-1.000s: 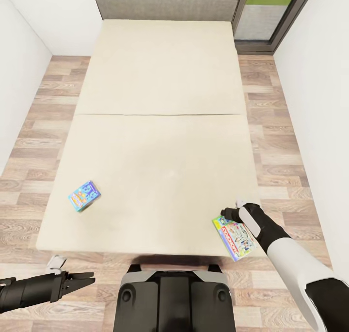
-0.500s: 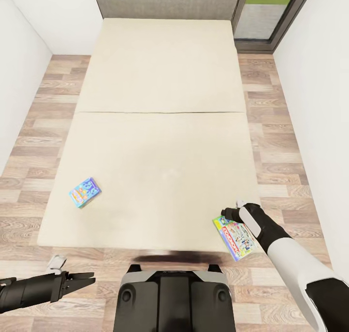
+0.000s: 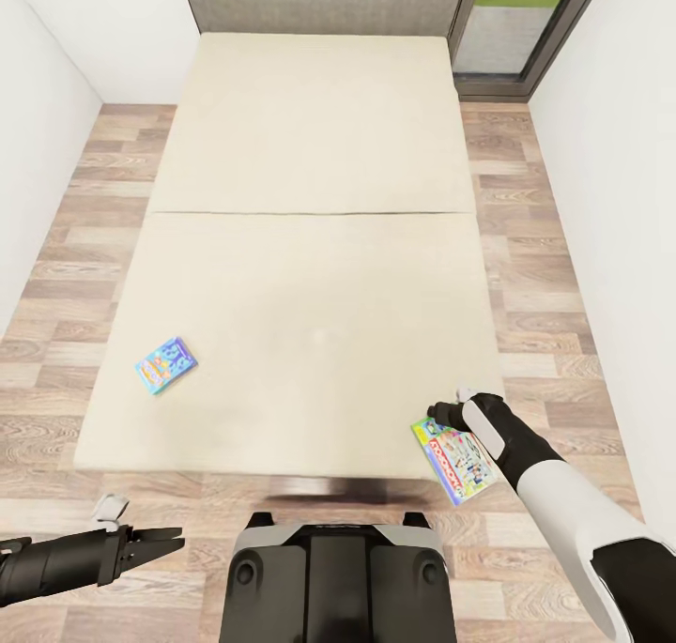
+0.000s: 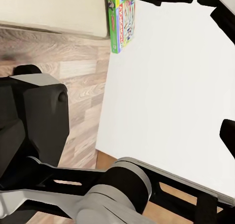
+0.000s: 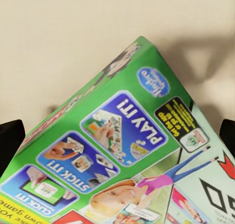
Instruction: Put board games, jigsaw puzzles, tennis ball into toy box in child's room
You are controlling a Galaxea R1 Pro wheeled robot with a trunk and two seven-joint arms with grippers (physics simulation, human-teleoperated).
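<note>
Retreat from the bed (image 3: 310, 249): across the last second its near edge and the blue board game (image 3: 166, 364) have slid up the head view, while the right gripper (image 3: 443, 416) and the green board game (image 3: 455, 460) sit at the very same spot in the picture. That reads as the camera backing off with the robot, not the things moving. And the green box travelling with the arm tells me it is properly caught. The right jaws are clenched on its far end, and the box hangs out past the bed's near right corner, over the wooden floor (image 3: 545, 277).

Left gripper (image 3: 164, 540) hovers low over the floor, off the bed's near left corner, jaws parted and holding nothing.

So one bed game looks to be in hand. The blue one lies flat by the bed's left edge, toward the near left corner, untouched. My read: the carry to the toy box is starting. What that box already holds, I cannot tell from here.
</note>
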